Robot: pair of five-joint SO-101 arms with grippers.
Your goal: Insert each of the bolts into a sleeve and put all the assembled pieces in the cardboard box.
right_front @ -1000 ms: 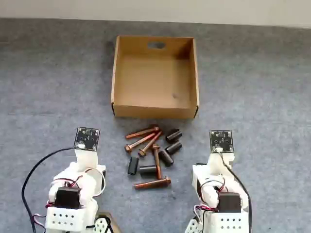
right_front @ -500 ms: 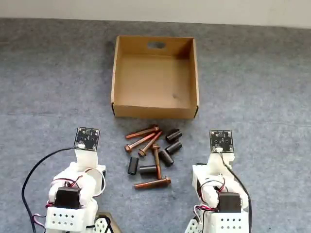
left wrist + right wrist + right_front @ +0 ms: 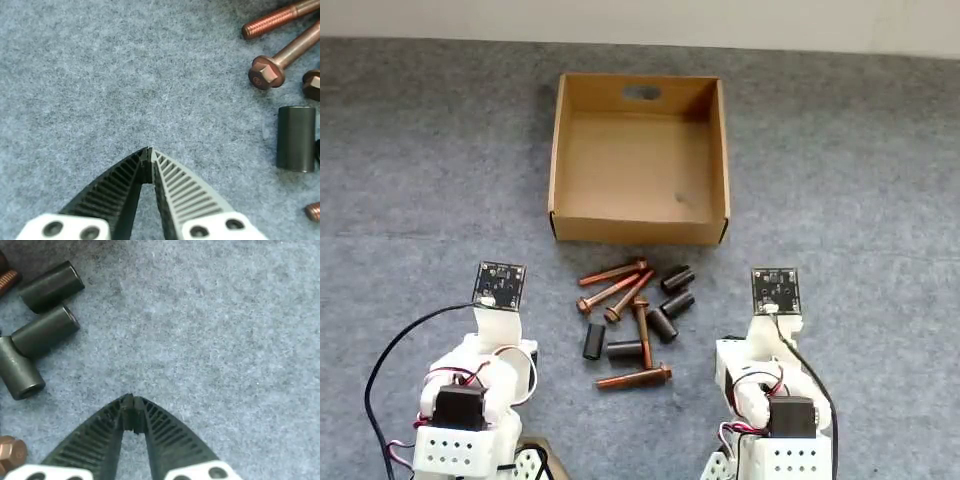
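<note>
High view, reading from the left: the left arm (image 3: 480, 385) sits well in front of the cardboard box (image 3: 638, 230), off its left corner. The left end effector (image 3: 150, 154) is closed, tips touching over the grey bench (image 3: 420, 180). Just in front of the box's front wall lie copper bolts (image 3: 612, 272) and black sleeves (image 3: 593, 341) (five of each, all loose and separate). Off the box's right corner sits the right arm (image 3: 767, 390), and the right end effector (image 3: 133, 401) is likewise pinched together above the bench.

both grippers (image 3: 148, 165) (image 3: 131, 412) closed, empty
</note>
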